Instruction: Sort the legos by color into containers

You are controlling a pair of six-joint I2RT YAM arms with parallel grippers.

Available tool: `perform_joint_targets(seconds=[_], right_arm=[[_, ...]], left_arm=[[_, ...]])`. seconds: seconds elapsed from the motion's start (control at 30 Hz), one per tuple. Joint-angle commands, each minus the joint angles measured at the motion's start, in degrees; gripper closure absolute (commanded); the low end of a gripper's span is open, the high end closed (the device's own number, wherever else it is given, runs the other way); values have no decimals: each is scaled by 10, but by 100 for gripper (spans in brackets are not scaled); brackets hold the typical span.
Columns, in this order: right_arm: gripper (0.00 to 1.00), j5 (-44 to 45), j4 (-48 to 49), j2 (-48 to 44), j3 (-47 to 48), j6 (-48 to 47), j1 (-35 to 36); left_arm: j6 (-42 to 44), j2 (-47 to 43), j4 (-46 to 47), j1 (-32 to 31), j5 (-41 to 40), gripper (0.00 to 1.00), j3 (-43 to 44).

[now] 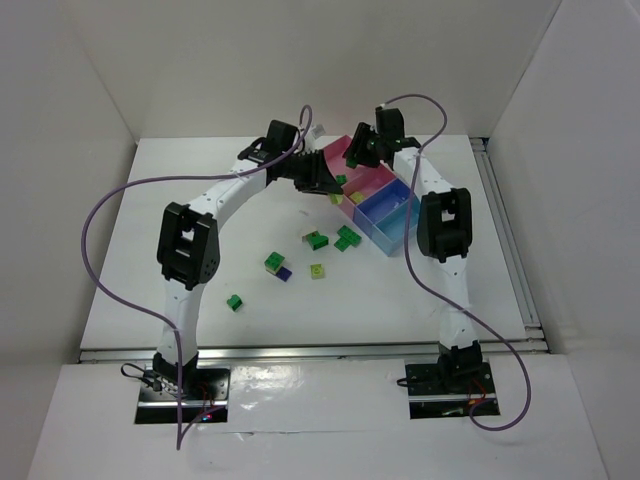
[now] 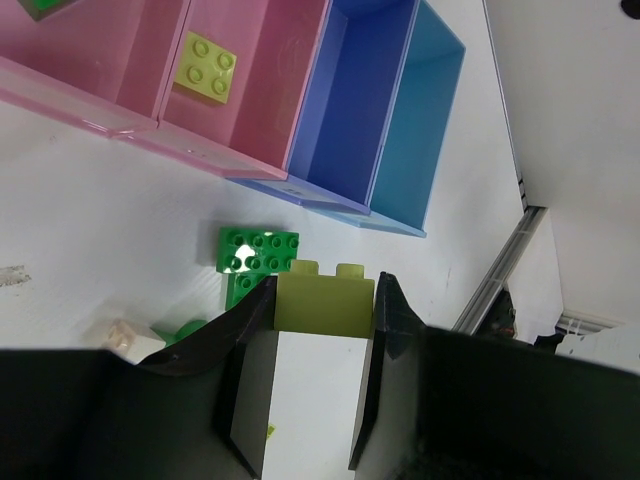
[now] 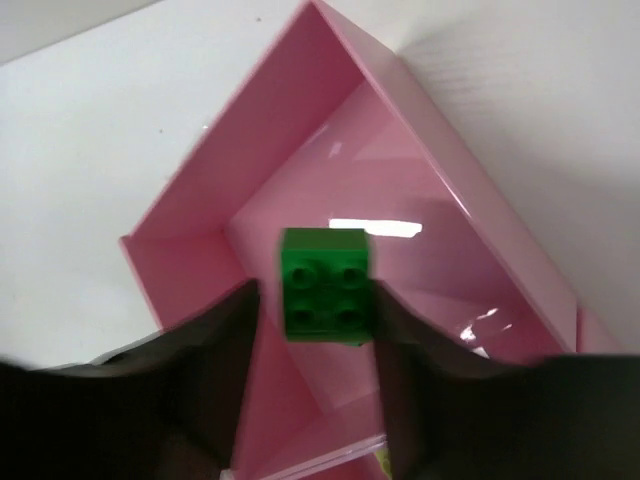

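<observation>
Left wrist view: the left gripper (image 2: 326, 285) is closed on a yellow-green brick (image 2: 323, 308), with one black finger on each side face.
Yellow-green brick, look: pale and blocky, with two studs on the edge that points away from the gripper.
Green brick (image 2: 258, 252): dark green and studded. It lies flat on the table (image 2: 100, 200) just ahead of the fingertips, a little to the left in this view.
Trays: all four stand ahead of the left gripper in one joined row. The large pink tray (image 2: 90, 60) is at the left, the small pink tray and the blue tray in the middle and the light blue tray at the right.
Second yellow-green brick (image 2: 207, 65): it has four studs up and lies flat in the small pink tray.
Right wrist view: the right gripper (image 3: 318, 292) hangs over the large pink tray with its fingers apart.
Square green brick (image 3: 323, 285): dark green, four studs up, a little blurred. It is between the right gripper's fingers, and a gap shows beside the finger on the left of this view. At the other finger I cannot tell whether it touches.
Top view: loose green bricks (image 1: 348, 238) and a dark blue brick (image 1: 285, 272) lie on the table behind the left gripper, toward the bases.
</observation>
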Motion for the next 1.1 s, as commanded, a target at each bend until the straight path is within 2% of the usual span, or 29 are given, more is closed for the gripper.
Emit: perform_joint_targets(seconds=[0.0,0.03,0.1,0.17,0.23,0.3,0.37,0.43,0.47,0.5,0.57,0.6,0.67,0.7,0.77,0.83,0.87,0.9,0.97,1.0,1.07], right_arm=[[40,-22,13,-17,39,-5,4],[33,-22,13,-17,45,-5,4],[29,-28,13,-17,45,-5,4],[36,-34,13,-12,45,-5,4],[37,-34,13,-12,45,-5,4],[29,-34,19,-12,45,-10,9],[11,-34,11,-12,51,-15,10],[11,-34,1,-6,60,-22,10],[18,-34,-5,-6,66,-22,10],[49,-28,-5,-6,60,-27,10],[57,-22,0,-14,49,-27,10],[57,-17,0,-14,49,-39,15],[26,-17,-22,-6,69,-53,15],[15,-17,-34,2,84,-65,20],[8,-24,-76,19,139,-94,26],[6,-24,-86,26,151,-94,26],[6,-19,-79,26,137,-94,26],[1,-19,-71,12,114,-94,26],[1,-19,-65,6,107,-94,26],[5,-19,-65,6,107,-94,26],[23,-31,-47,-6,97,-89,26]], left_arm=[[1,-31,1,1,0,100,20],[1,-31,1,1,0,100,20],[1,-31,1,1,0,100,20],[1,-31,1,1,5,100,20],[1,-31,1,1,5,100,20],[1,-31,1,1,5,100,20],[6,-31,1,1,0,100,20],[6,-31,1,1,0,100,20],[6,-31,1,1,0,100,20],[6,-31,1,1,0,100,20],[6,-31,1,1,0,100,20],[6,-31,1,1,0,100,20],[6,-31,1,1,0,100,15],[6,-31,1,1,0,100,15],[6,-31,1,1,5,100,15],[6,-31,1,1,5,100,15],[6,-31,1,1,5,100,15],[6,-31,1,1,5,100,15],[6,-31,1,1,5,100,15],[6,-31,1,1,5,100,9],[6,-31,1,1,0,100,9]])
